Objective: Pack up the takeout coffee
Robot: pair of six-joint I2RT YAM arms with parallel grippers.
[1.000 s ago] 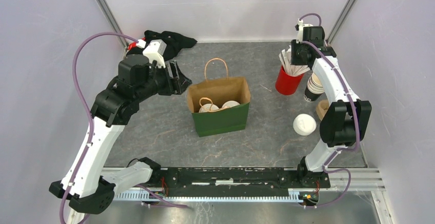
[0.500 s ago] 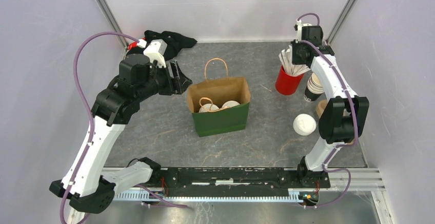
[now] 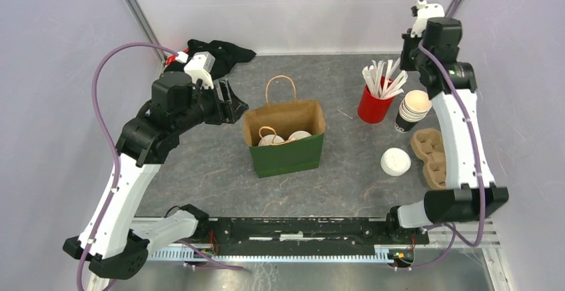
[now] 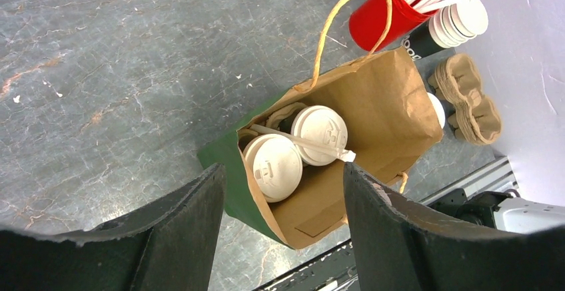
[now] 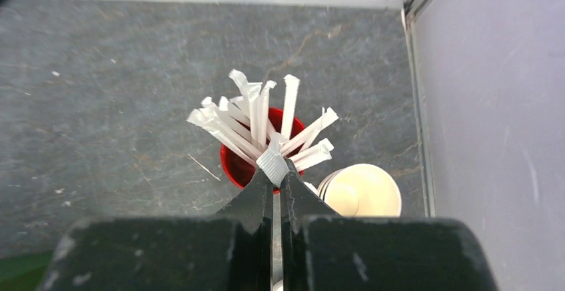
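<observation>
The left gripper (image 4: 283,171) stays as it was, jaws spread wide and empty, just left of the paper bag (image 4: 393,104). Inside the bag both takeout coffees (image 4: 273,166) stand side by side with a loose straw (image 4: 300,142) across their lids. To the right, the right gripper (image 5: 274,171) has closed to a tight pinch on a paper-wrapped straw (image 5: 272,160). It has also risen above the red cup (image 5: 233,164), uncovering the stack of lidless cups (image 3: 414,108).
</observation>
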